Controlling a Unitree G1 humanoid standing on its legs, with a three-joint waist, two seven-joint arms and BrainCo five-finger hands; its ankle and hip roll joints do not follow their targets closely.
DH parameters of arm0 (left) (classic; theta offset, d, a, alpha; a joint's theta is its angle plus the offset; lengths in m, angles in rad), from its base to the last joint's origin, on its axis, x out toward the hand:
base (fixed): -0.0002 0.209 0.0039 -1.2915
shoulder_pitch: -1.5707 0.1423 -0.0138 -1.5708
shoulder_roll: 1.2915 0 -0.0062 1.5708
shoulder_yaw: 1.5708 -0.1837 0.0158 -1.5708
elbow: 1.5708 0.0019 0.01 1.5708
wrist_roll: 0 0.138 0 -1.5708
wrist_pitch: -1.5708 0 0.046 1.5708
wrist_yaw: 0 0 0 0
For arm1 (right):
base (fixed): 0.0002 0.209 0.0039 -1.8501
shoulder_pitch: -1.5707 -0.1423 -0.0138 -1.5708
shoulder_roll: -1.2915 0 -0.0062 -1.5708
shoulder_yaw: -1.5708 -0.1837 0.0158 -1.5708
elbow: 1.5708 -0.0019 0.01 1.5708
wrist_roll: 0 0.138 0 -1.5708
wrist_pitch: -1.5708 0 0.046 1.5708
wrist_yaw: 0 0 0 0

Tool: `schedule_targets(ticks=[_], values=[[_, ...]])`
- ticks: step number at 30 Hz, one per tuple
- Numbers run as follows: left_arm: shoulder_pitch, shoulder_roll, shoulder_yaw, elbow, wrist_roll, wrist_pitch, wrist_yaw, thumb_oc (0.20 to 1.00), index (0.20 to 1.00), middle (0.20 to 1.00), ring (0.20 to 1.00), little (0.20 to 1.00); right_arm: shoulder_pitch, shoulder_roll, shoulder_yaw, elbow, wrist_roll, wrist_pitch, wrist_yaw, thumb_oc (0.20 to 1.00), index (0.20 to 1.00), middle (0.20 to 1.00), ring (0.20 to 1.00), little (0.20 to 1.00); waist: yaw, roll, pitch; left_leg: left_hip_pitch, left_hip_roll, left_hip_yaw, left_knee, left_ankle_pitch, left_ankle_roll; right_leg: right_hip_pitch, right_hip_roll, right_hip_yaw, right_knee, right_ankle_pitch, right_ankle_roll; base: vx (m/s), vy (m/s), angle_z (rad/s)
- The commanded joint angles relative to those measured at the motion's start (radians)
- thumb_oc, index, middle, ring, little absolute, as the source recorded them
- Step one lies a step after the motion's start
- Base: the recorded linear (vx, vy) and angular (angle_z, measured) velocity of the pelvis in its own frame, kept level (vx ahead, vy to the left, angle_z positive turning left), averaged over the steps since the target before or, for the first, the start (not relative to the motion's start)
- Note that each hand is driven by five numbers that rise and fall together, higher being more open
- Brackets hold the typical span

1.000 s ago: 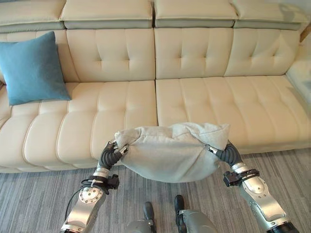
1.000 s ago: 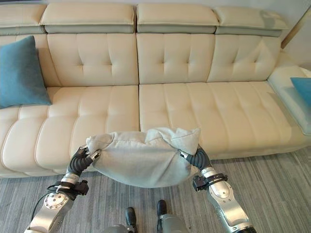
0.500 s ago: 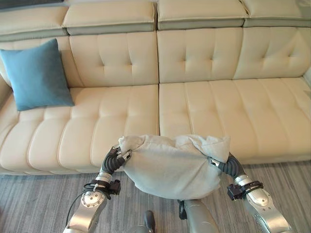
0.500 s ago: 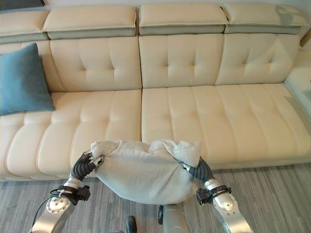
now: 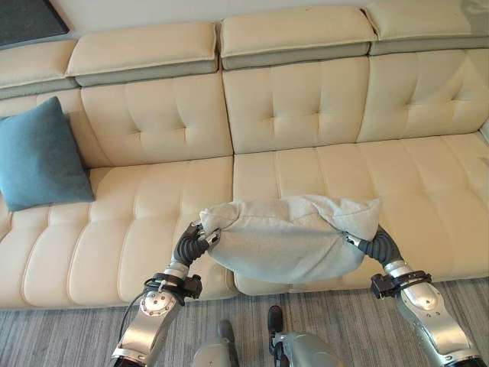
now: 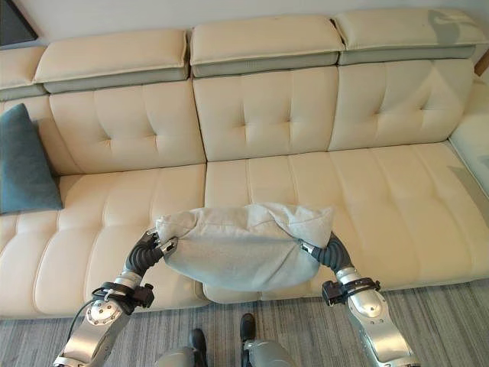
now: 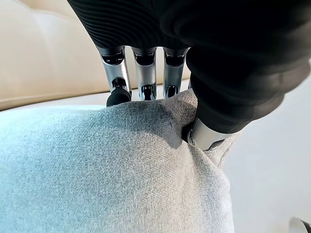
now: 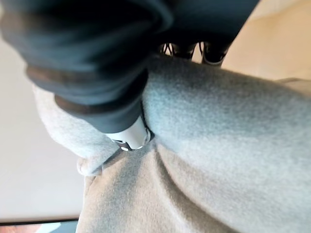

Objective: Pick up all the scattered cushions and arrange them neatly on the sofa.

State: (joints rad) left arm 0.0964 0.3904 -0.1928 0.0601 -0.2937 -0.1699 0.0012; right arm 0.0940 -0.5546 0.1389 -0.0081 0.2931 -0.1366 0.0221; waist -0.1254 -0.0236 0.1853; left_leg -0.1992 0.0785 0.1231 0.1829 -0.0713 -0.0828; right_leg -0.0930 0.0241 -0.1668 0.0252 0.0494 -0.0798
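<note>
grey cushion (image 5: 286,238) over cream sofa (image 5: 306,115), blue cushion (image 5: 38,157) far left

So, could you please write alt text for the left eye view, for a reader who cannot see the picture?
Both robot hands, left hand and right hand, grip opposite ends of a grey cushion held above the front edge of a cream tufted sofa. A blue cushion leans upright against the sofa's backrest at its left end.

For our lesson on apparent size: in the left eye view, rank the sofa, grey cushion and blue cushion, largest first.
1. Sofa
2. Grey cushion, though it is nearer the camera
3. Blue cushion, partly cut off by the picture's edge
</note>
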Motion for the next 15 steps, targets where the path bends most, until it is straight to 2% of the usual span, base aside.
schedule_targets(ticks=[1,5,9,14,15], values=[[-0.032,0.045,0.047,-0.053,0.021,-0.065,0.012,0.200,0.200,0.200,0.200,0.200,-0.073,0.025,-0.033,-0.074,-0.012,-0.087,-0.004,0.200,0.200,0.200,0.200,0.200,0.030,-0.010,-0.029,0.100,-0.037,0.016,-0.047,-0.012,0.021,-0.003,-0.072,0.106,0.026,-0.046,0.170,0.14,0.125,-0.18],[-0.103,0.063,0.048,-0.044,0.048,-0.078,0.061,0.200,0.200,0.200,0.200,0.200,-0.204,0.050,0.034,-0.065,-0.023,-0.089,-0.021,0.200,0.200,0.200,0.200,0.200,0.058,-0.013,-0.063,0.171,-0.061,0.044,-0.120,-0.009,0.035,0.035,-0.085,0.130,-0.018,-0.028,0.187,0.14,0.106,-0.06],[-0.181,0.064,0.035,0.000,0.036,-0.089,0.107,0.200,0.200,0.200,0.200,0.200,-0.304,0.084,0.074,-0.024,-0.008,-0.098,-0.050,0.200,0.200,0.200,0.200,0.200,0.076,-0.017,-0.068,0.194,-0.071,0.054,-0.154,-0.005,0.043,0.044,-0.092,0.136,-0.035,-0.017,0.198,0.06,0.057,-0.10],[-0.345,0.089,-0.005,0.111,0.057,-0.096,0.200,0.200,0.200,0.200,0.200,0.200,-0.481,0.123,0.137,0.112,-0.011,-0.099,-0.124,0.200,0.200,0.200,0.200,0.200,0.100,-0.018,-0.071,0.195,-0.083,0.053,-0.168,-0.005,0.049,0.040,-0.103,0.134,-0.054,-0.003,0.211,0.03,0.022,0.02],[-0.421,0.096,-0.029,0.159,0.059,-0.098,0.237,0.200,0.200,0.200,0.200,0.200,-0.565,0.139,0.160,0.171,-0.012,-0.099,-0.156,0.200,0.200,0.200,0.200,0.200,0.109,-0.018,-0.062,0.184,-0.085,0.051,-0.168,-0.003,0.051,0.030,-0.105,0.135,-0.054,0.001,0.215,-0.01,0.005,0.06]])
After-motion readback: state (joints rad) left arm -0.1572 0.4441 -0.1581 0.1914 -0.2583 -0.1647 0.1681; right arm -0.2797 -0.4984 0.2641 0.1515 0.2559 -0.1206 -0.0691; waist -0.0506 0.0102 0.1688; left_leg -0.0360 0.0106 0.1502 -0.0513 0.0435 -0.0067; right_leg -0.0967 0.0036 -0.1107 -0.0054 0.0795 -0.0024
